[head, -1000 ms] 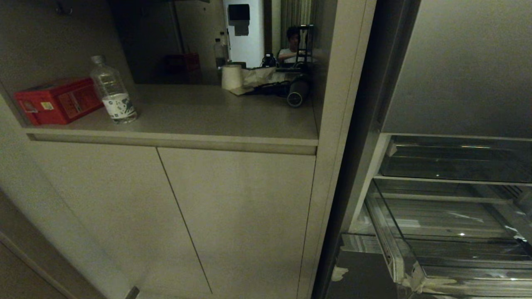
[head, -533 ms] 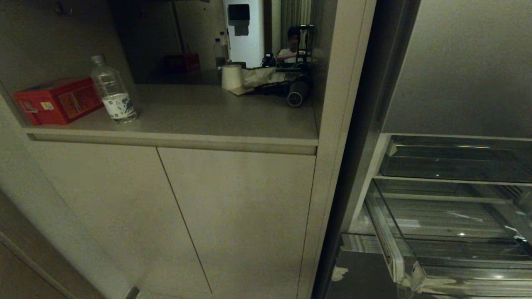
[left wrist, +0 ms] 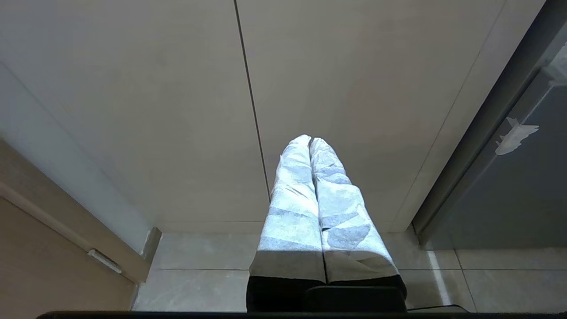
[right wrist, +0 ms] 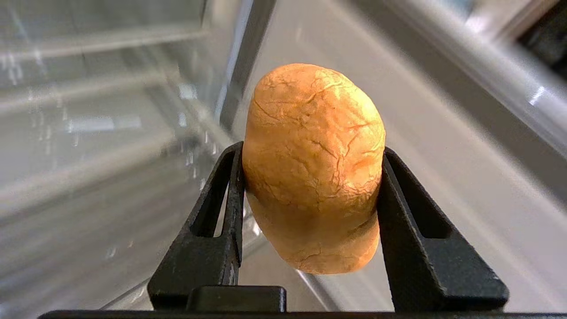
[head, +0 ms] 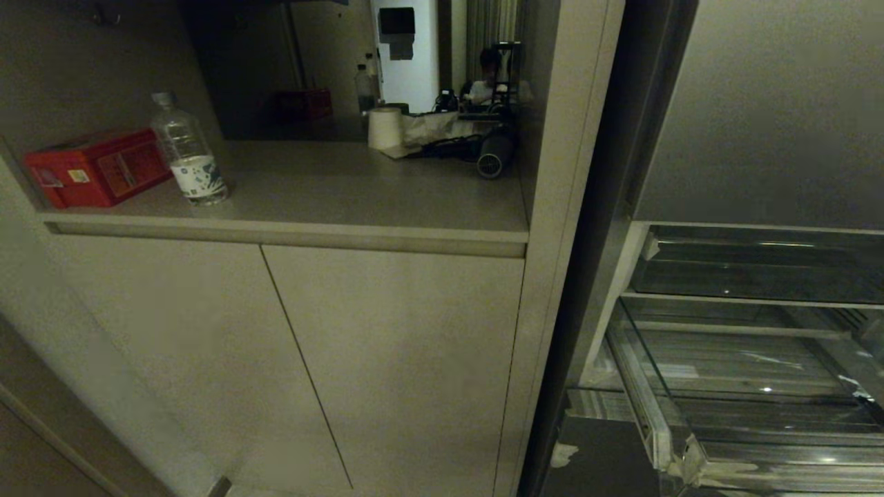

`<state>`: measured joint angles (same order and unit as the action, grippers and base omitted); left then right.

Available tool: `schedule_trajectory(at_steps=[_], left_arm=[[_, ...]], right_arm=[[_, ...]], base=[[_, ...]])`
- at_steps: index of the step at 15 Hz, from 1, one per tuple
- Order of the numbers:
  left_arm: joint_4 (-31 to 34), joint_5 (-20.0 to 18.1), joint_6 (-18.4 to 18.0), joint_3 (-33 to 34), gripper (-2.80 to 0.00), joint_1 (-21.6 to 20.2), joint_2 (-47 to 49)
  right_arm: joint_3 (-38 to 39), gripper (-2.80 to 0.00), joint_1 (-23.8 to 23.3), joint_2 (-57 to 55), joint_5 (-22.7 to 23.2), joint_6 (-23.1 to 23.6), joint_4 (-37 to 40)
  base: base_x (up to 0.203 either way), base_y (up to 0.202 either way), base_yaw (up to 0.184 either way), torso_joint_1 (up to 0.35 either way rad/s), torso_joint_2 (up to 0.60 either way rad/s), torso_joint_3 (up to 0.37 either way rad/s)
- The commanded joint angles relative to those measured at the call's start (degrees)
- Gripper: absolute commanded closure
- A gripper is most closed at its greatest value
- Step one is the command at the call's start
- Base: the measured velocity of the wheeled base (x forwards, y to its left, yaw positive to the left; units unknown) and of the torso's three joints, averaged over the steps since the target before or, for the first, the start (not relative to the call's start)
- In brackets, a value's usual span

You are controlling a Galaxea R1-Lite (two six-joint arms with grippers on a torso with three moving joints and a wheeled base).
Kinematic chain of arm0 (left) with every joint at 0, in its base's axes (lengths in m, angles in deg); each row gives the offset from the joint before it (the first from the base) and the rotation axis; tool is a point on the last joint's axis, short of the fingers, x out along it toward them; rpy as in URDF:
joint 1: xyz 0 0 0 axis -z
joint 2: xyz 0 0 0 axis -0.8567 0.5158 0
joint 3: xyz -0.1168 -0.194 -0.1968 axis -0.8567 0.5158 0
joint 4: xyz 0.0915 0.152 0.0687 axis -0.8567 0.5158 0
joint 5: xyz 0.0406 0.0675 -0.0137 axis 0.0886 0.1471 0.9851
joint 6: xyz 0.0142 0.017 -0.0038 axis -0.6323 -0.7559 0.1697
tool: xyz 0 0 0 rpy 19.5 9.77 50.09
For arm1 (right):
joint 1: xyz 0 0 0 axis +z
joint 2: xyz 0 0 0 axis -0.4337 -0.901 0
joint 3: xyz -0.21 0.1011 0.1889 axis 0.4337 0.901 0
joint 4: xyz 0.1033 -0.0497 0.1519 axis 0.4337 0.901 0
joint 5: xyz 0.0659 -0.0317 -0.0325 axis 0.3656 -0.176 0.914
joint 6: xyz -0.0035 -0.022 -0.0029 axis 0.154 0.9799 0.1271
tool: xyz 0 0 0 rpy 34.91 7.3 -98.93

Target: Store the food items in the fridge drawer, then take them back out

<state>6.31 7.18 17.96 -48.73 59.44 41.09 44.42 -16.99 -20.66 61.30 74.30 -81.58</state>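
Observation:
One of the food items, a round orange-brown piece with a cracked crust (right wrist: pixel 312 164), hangs in my right gripper (right wrist: pixel 312 150), whose black jaws are shut on its two sides. Blurred clear plastic and grey fridge panels lie behind it. That gripper does not appear in the head view. There the fridge drawer (head: pixel 642 386) stands pulled out at the lower right, a clear bin with a ribbed floor and nothing visible inside. My left gripper (left wrist: pixel 310 141), wrapped in white tape, is shut and empty, low in front of the cabinet doors.
A shallower clear tray (head: pixel 753 269) sits above the drawer. Left of the fridge is a beige cabinet (head: pixel 387 359) whose counter carries a water bottle (head: pixel 188 152), a red box (head: pixel 97 168), a paper roll (head: pixel 385 128) and a dark hair dryer (head: pixel 494 157). A person (head: pixel 483 86) shows far behind.
The person at the back has shifted a little. Cabinet, counter and drawer look the same in the head view, and neither arm appears there.

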Motion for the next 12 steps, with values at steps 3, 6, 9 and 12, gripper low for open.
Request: schedule_trajectory(at_steps=[3,6,9,12], left_arm=[[0.07,-0.03,-0.03,0.00,0.00,0.04,0.08],[0.07,-0.02,-0.03,0.00,0.00,-0.04,0.08],[0.07,0.06,-0.03,0.00,0.00,-0.04,0.08],[0.07,-0.03,-0.03,0.00,0.00,0.04,0.08]], right_arm=[[8.39,0.00,-1.02,7.94,0.16,2.86,-10.40],[10.26,0.00,-1.52,10.57,0.16,2.92,-12.39],[10.14,0.00,-1.72,13.88,0.16,2.92,-12.46],[10.22,0.00,-3.27,16.01,0.25,2.90,-12.46]], base=[[0.000,0.000,0.000,0.000,0.00,0.000],[0.000,0.000,0.000,0.000,0.00,0.000],[0.000,0.000,0.000,0.000,0.00,0.000],[-0.002,0.004,-0.069,0.001,0.00,0.000]])
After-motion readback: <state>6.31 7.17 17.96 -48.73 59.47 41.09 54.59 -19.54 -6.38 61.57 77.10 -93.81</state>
